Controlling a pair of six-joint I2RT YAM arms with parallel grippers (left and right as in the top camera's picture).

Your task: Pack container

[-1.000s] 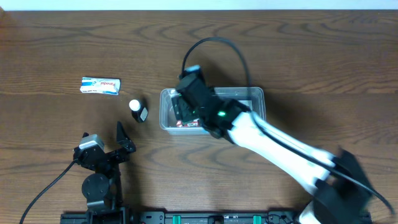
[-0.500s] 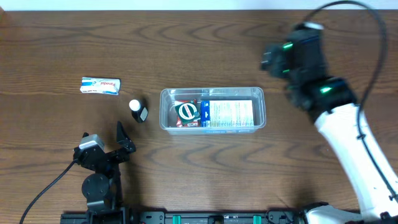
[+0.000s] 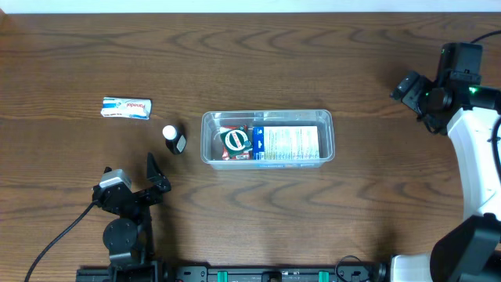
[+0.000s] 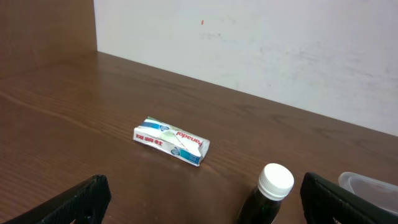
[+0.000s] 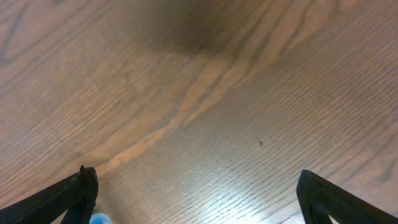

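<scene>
The left arm sits folded low at the 7 o'clock edge of the table, its gripper aimed toward 1 o'clock, jaws spread wide and empty. The right arm stretches up the 3 o'clock side, its gripper facing 9 o'clock, jaws wide apart, holding nothing.

One container, one bottle, one white packet, one blue-white box, one green-and-red item.
</scene>
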